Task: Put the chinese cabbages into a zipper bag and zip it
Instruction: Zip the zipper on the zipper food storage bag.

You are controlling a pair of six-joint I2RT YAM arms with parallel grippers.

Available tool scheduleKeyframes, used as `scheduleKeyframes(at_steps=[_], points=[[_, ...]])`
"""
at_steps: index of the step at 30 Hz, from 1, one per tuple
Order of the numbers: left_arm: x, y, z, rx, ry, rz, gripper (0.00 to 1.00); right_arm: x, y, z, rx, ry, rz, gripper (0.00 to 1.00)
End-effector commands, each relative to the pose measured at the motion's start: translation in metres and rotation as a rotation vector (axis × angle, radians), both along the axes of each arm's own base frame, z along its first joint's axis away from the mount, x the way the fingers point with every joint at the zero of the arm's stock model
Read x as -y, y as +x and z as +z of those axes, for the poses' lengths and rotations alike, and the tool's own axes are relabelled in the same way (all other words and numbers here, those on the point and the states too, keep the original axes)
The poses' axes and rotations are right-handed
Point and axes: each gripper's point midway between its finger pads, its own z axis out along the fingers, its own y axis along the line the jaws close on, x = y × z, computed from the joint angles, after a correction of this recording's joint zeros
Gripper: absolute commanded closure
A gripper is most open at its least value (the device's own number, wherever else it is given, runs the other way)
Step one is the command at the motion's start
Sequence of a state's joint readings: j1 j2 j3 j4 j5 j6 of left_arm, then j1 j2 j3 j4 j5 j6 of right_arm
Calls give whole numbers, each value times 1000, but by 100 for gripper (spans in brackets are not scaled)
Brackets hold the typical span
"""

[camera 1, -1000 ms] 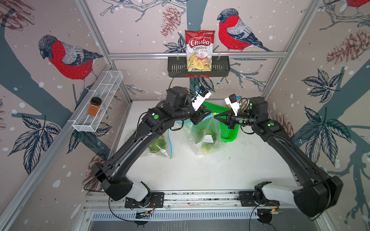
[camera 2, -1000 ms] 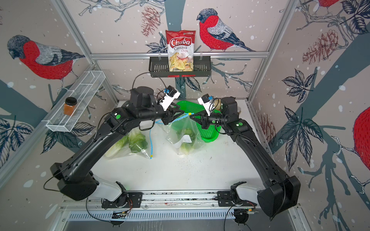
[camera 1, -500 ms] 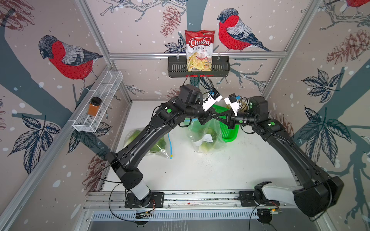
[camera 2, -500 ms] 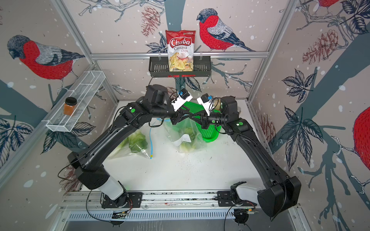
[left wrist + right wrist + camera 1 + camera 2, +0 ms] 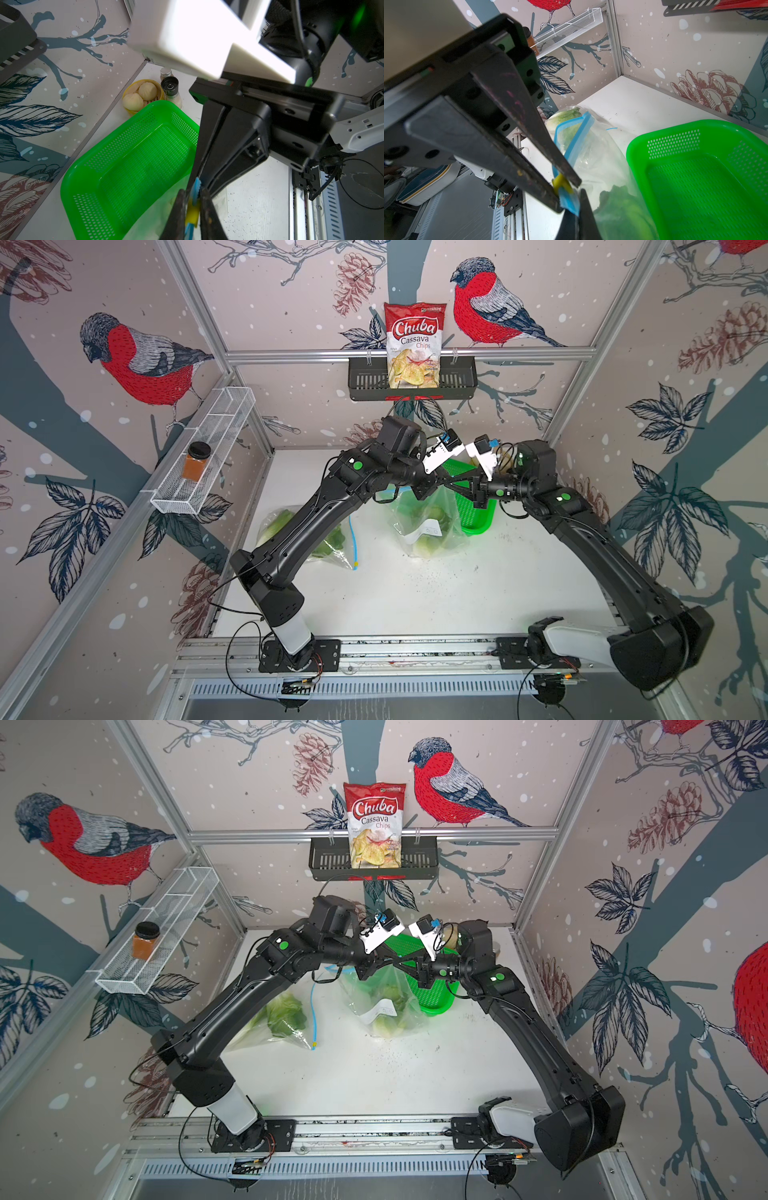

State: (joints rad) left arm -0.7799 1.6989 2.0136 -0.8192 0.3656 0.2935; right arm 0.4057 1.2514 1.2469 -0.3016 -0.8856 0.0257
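The left arm has swung in from the 9 o'clock side, its elbow lifting off the bag that it lay over. Its left fingers (image 5: 179, 214) have travelled toward 3 o'clock to meet the right fingers (image 5: 554, 158), which have not shifted.

The two pairs of fingers cross above the middle of the counter (image 5: 457, 593). There they hold up the mouth of the zipper bag (image 5: 415, 512). The left fingers are pinched together, with the yellow slider (image 5: 192, 216) between them. The right fingers are clamped shut on the blue zip strip (image 5: 577, 141), right at that slider.

The bag hangs upright from this grip with its bottom resting on the counter. Chinese cabbages (image 5: 623, 207) sit low inside it, behind a white label. Past the slider the strip gapes in a loop.

A green basket (image 5: 478, 530) sits just beside the bag at its 2 o'clock. A second bag (image 5: 286, 1021) lies flat at its 9 o'clock with leafy green inside, partly under the left arm.

Buns (image 5: 147, 91) in a yellow dish stand beside a grinder (image 5: 171, 87) beyond the basket, near the far wall. A chips bag (image 5: 413, 344) stands in the black rack (image 5: 457, 381) at 12 o'clock. A jar (image 5: 196, 462) sits in the wire shelf (image 5: 216, 435) at 10 o'clock.
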Motion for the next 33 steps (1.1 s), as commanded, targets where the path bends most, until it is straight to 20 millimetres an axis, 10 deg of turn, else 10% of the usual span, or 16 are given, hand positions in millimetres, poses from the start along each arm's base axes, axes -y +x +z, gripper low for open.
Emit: scheduleKeyframes(at_steps=[1, 33], points=[[-5, 0, -9, -1, 52, 2, 88, -2, -1, 10, 44, 19, 15, 100], [-66, 6, -30, -29, 161, 227, 100, 15, 22, 19, 43, 85, -113, 100]])
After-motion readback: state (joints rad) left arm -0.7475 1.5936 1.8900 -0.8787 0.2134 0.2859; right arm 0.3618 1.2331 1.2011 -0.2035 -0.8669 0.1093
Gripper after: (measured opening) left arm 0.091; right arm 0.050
